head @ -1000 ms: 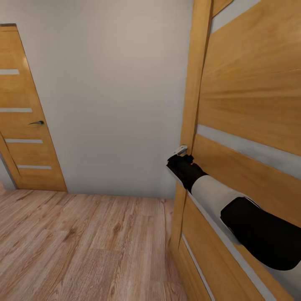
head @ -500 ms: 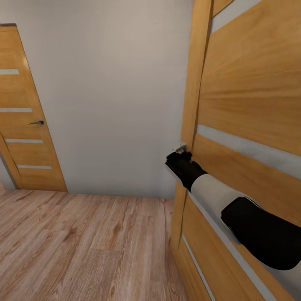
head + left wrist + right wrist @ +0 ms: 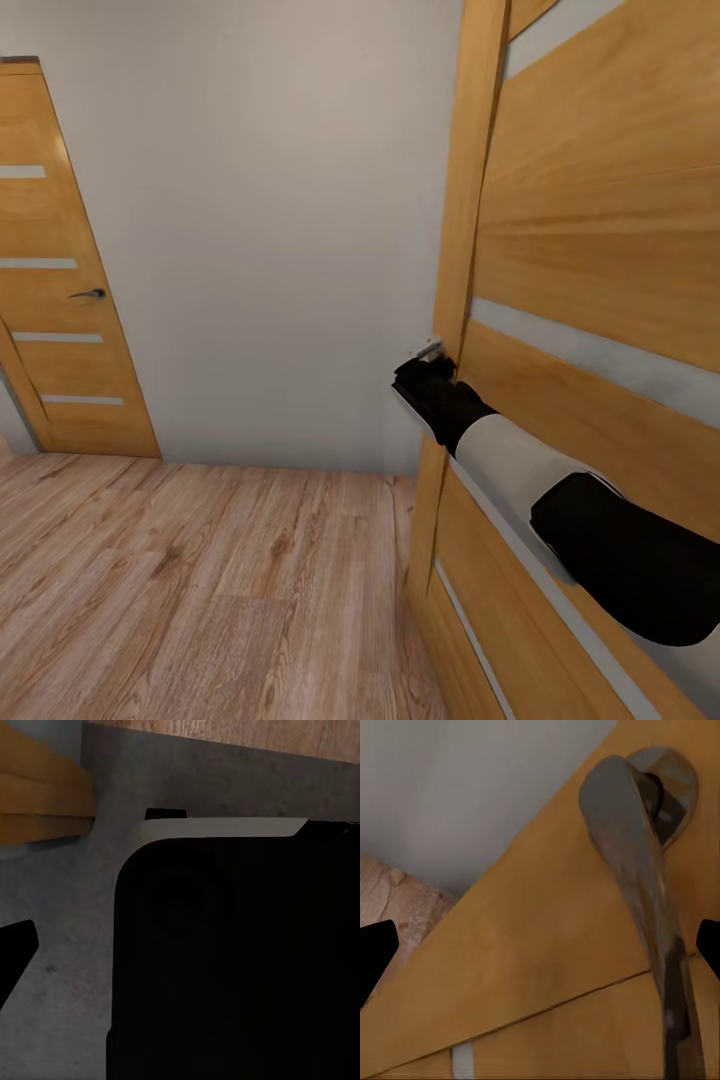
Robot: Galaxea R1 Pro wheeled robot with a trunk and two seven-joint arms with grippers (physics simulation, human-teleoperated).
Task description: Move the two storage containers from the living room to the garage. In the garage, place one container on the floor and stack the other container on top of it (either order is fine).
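Reaching along the door [image 3: 600, 250] at the right of the frame, your right gripper [image 3: 425, 368] sits at the handle [image 3: 641, 892]; in the right wrist view its fingers [image 3: 375, 952] are spread wide with the lever between them, not clamped. Your left gripper's state cannot be told from the left wrist view, where grey floor [image 3: 60, 945] shows. Wood planks [image 3: 200, 580] fill the lower left, a second door [image 3: 60, 250] the upper left.

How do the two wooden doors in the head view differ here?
The near door on the right stands close to the camera, with the right gripper at its handle; the far door on the left stands across the plank floor, untouched. The near door's lever looks silver, the far door's lever dark. Both are orange-brown wood with pale horizontal strips.
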